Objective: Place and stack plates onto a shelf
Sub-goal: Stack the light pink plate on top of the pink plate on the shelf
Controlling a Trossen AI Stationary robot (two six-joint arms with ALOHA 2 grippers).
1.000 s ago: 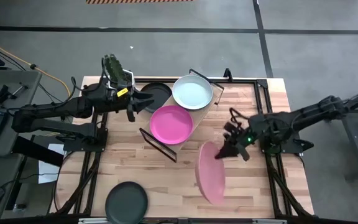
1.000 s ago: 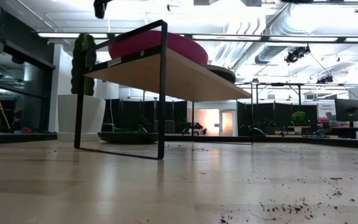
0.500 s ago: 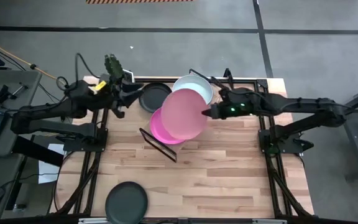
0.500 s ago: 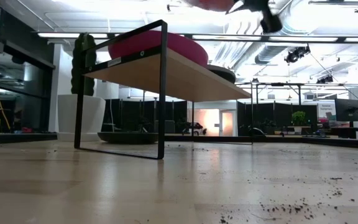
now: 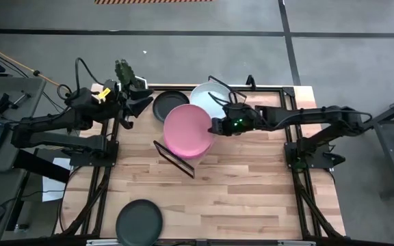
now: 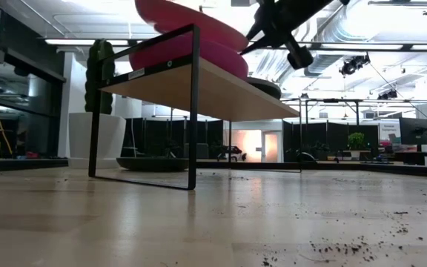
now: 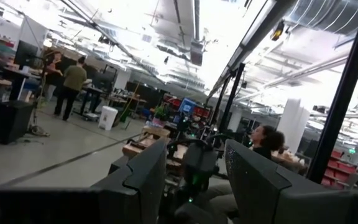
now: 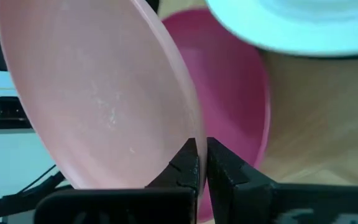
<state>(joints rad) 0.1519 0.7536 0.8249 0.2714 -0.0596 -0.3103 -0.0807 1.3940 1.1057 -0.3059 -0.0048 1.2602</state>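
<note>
Right gripper (image 5: 215, 127) is out over the light-wood shelf on thin black wire legs (image 6: 213, 85), its fingers (image 8: 188, 167) clamped on the rim of the round light pink matte plate (image 5: 187, 130). That plate hangs tilted just above the round magenta plate (image 6: 191, 53), which sits on the near end of the shelf; from above, the pink one hides it almost entirely. In the right wrist view the pink plate's edge runs straight between the two fingers, with magenta showing behind it. The pale mint-white round plate (image 5: 209, 98) rests on the far end of the shelf, just beside the pair. A dark grey round plate (image 5: 169, 106) lies on the wooden bench (image 5: 252, 198) next to the shelf, and another dark round plate (image 5: 139, 221) sits well apart at the bench's near edge. Left gripper (image 5: 137, 104) waits at the bench's far left corner, near the dark grey plate, its fingers (image 7: 146, 171) apart and holding nothing.
</note>
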